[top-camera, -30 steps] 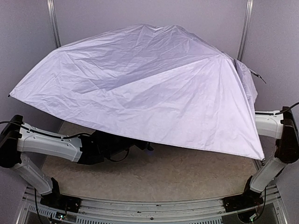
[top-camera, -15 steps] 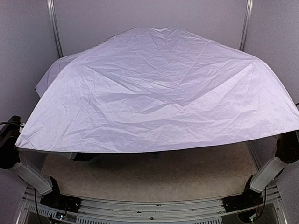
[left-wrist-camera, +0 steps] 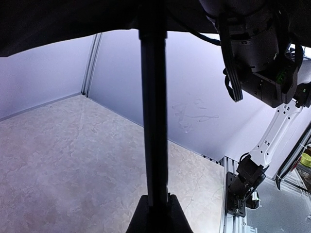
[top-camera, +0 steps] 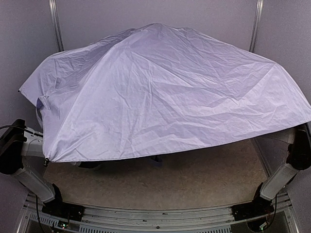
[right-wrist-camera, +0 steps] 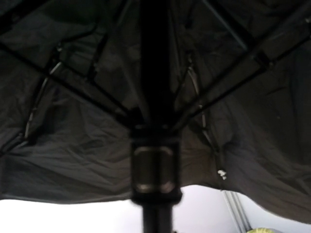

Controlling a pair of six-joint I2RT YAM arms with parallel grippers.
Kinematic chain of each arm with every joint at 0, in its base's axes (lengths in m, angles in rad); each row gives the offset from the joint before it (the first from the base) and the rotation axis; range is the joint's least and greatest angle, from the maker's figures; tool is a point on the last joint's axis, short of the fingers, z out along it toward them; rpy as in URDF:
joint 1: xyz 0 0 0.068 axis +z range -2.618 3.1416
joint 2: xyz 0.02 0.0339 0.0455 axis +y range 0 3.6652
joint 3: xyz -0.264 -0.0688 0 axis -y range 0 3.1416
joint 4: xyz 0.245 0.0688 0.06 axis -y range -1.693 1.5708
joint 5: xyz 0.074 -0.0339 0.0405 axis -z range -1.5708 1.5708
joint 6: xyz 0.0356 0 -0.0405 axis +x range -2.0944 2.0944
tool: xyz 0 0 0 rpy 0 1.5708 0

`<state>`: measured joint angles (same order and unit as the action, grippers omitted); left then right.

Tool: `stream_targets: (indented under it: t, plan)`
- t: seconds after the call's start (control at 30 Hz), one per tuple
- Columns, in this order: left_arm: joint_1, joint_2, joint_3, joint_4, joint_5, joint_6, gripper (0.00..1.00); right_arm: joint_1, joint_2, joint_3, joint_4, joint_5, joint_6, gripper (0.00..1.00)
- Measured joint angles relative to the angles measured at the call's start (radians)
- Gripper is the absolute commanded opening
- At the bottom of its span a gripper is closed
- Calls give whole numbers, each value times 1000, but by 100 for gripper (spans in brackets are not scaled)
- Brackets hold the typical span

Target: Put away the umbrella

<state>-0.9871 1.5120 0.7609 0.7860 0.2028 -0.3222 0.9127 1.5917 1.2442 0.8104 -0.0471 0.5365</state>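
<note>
The open umbrella's pale lavender canopy [top-camera: 165, 92] spans nearly the whole top view and hides both grippers there. In the left wrist view my left gripper [left-wrist-camera: 156, 211] is shut on the thin black shaft [left-wrist-camera: 154, 121], which runs straight up from between its fingers [left-wrist-camera: 141, 218] into the dark canopy. My right arm's wrist [left-wrist-camera: 252, 48] hangs close beside the shaft's upper part. The right wrist view looks up the shaft at the blurred runner [right-wrist-camera: 154, 165], the ribs and the black lining [right-wrist-camera: 73, 145]; my right fingers do not show. The handle is hidden.
The beige table top [top-camera: 194, 179] shows in front of the canopy. Grey walls stand close on three sides. A canopy rib tip [top-camera: 45, 161] hangs low by my left arm [top-camera: 22, 145]. My right arm's lower link [top-camera: 284, 177] stands at the right edge.
The canopy has swung round and tilted. A second ago its low corner hung at the front right; now it hangs at the front left, covering my left forearm.
</note>
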Motion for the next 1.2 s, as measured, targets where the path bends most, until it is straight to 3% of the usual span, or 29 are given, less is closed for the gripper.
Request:
stream_targets:
  t: [0.13, 0.4, 0.6, 0.9, 0.97, 1.13, 1.2]
  plan:
    - [-17, 0, 0, -23, -29, -5, 0, 1, -6, 11, -20, 75, -48, 39]
    - [-66, -6, 15, -71, -115, 16, 0, 2, -16, 90, -67, 185, -189, 32]
    - [-68, -19, 16, -99, -157, 24, 0, 2, -16, 90, -95, 209, -217, 46]
    - [-65, -30, 48, -161, -204, 49, 0, 2, -25, 89, -137, 246, -243, 49]
    - [-63, -30, 51, -166, -208, 56, 0, 2, -28, 89, -141, 250, -249, 44]
    - [-61, -30, 60, -189, -212, 61, 0, 3, -28, 90, -153, 253, -259, 17]
    - [-61, -30, 61, -190, -213, 61, 0, 4, -29, 90, -160, 254, -259, 13]
